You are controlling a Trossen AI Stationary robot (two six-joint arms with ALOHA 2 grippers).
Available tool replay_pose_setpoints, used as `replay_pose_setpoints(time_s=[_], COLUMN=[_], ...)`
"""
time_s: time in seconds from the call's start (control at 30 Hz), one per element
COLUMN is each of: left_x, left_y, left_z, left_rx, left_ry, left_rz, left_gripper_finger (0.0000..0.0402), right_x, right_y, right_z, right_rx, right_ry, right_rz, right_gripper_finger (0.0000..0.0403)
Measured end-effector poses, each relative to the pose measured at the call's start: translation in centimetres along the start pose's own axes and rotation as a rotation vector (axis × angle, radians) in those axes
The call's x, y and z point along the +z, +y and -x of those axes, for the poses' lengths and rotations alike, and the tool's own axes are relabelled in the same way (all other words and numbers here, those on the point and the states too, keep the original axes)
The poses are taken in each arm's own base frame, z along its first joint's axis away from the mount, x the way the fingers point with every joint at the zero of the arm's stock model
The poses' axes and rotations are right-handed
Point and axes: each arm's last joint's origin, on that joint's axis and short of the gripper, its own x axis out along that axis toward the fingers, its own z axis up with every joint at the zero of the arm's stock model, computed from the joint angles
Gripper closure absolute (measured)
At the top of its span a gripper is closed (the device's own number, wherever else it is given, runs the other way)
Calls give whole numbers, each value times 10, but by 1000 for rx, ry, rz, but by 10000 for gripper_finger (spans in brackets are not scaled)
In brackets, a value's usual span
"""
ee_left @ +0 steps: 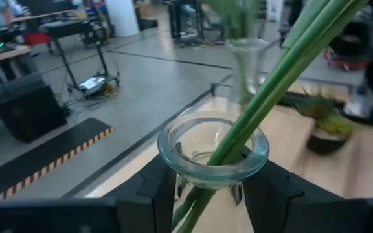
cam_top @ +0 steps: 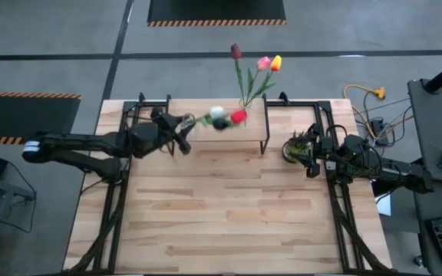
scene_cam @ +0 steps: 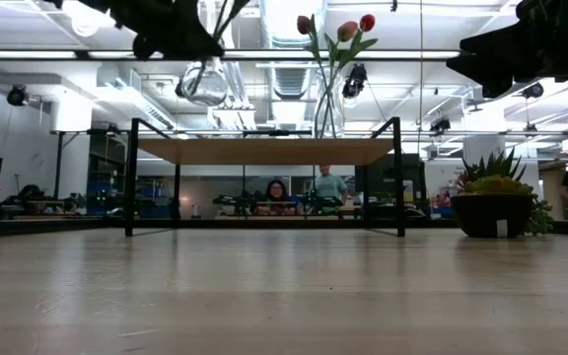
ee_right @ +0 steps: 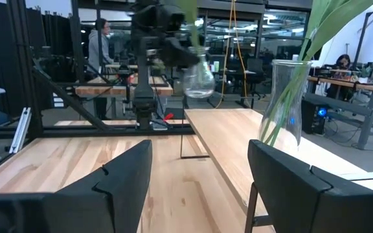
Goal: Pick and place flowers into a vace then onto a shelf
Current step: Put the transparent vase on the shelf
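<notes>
While a tall clear glass vase point(scene_cam: 327, 106) with three tulips stands on the light-wood shelf point(scene_cam: 264, 151) with thin black legs, the left gripper point(ee_left: 207, 188) pinches the neck of a second, round-bellied glass vase point(ee_left: 213, 150) in the air beside the shelf. Smooth green stems point(ee_left: 274, 84) of its flowers point(cam_top: 227, 117) lean out. The right gripper point(ee_right: 199, 175), fingers spread wide and empty, hovers near the spiky potted plant point(cam_top: 298, 146).
</notes>
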Motion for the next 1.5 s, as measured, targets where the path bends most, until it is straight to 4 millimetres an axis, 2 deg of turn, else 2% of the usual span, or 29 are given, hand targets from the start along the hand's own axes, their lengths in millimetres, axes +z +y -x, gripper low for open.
replay_pose_setpoints(time_s=[0.23,0.4,0.6,1.3,1.5], left_x=[-12,-32,-45,-49,-49], left_y=[23,34,40,50,50], left_z=[-19,-30,-35,-39,-39], left_rx=[-12,32,65,115,116], left_ry=[-56,-55,-54,-18,-18], left_rz=[87,96,100,124,124], left_gripper_finger=[274,274,274,274,257], right_x=[0,0,0,0,0], right_y=[0,0,0,0,0], right_z=[0,0,0,0,0], right_rx=[0,0,0,0,0], right_ry=[0,0,1,2,2], right_rz=[0,0,5,8,8], right_gripper_finger=[158,158,158,158,158])
